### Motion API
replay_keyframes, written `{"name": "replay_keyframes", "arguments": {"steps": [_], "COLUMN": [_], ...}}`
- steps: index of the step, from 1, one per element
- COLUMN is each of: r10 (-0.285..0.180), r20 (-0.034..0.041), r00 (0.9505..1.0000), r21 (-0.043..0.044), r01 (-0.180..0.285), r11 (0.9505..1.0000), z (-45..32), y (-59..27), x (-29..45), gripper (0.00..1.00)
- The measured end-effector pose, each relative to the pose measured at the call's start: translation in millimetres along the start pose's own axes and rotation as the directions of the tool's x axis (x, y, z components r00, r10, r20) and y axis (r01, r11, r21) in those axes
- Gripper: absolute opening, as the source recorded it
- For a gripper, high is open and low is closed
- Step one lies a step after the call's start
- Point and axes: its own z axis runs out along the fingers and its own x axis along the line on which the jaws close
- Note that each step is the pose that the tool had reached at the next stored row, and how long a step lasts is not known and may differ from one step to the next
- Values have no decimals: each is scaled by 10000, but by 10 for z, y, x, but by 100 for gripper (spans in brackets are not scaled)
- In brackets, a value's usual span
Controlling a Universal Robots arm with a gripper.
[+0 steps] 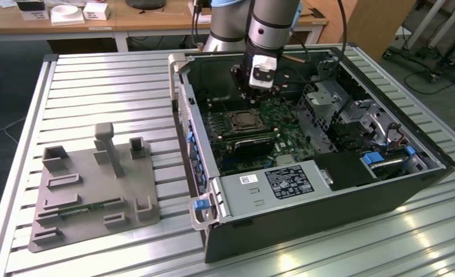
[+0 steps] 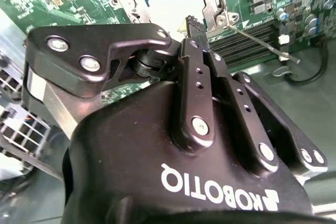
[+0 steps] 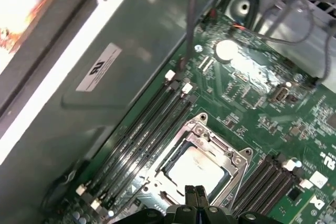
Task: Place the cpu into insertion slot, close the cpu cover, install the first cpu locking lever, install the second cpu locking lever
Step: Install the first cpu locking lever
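The cpu [image 3: 195, 169] lies flat in the insertion slot [image 1: 243, 120] on the green board inside the open computer case [image 1: 320, 231]; its silvery top glares in both wrist views. The cpu cover [image 3: 232, 157], a silvery frame, lies down around the cpu [image 2: 173, 4]. My gripper [image 3: 195, 191] hangs just above the slot's edge, fingers pressed together with nothing between them. In the exterior view the gripper [image 1: 260, 93] sits a little behind the slot. A thin metal lever rod [image 2: 257, 42] sticks out beside the socket, over the memory slots.
Long black memory slots [image 3: 152, 124] flank the socket on both sides. The case's walls, a drive cage [image 1: 343, 107] and a grey box [image 1: 285, 182] crowd the board. On the slatted table, at the exterior view's left, a grey fixture plate [image 1: 89, 190] stands.
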Motion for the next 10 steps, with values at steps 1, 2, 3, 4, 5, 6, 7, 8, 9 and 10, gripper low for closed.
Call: {"name": "replay_keyframes", "arguments": {"steps": [1, 2, 3, 4, 5, 6, 7, 8, 9, 10], "r10": [-146, -289, -394, -440, -446, -446, -447, -447, -446, -447], "r20": [-1, -3, -4, -4, -4, -4, -4, -5, -5, -5], "r00": [9999, 9996, 9992, 9990, 9990, 9990, 9990, 9990, 9990, 9990], "r21": [5, 11, 15, 17, 18, 18, 17, 15, 16, 16], "r01": [146, 289, 394, 440, 446, 446, 447, 447, 446, 447], "r11": [9999, 9996, 9992, 9990, 9990, 9990, 9990, 9990, 9990, 9990], "z": [0, 0, 0, 0, 0, 0, 0, 1, 1, 1], "y": [0, 0, 0, 0, -1, -2, -5, -10, -19, -29], "x": [0, 0, 0, 0, 0, 2, 4, 9, 15, 23], "gripper": [10, 10, 10, 10, 10, 10, 10, 10, 10, 10]}}
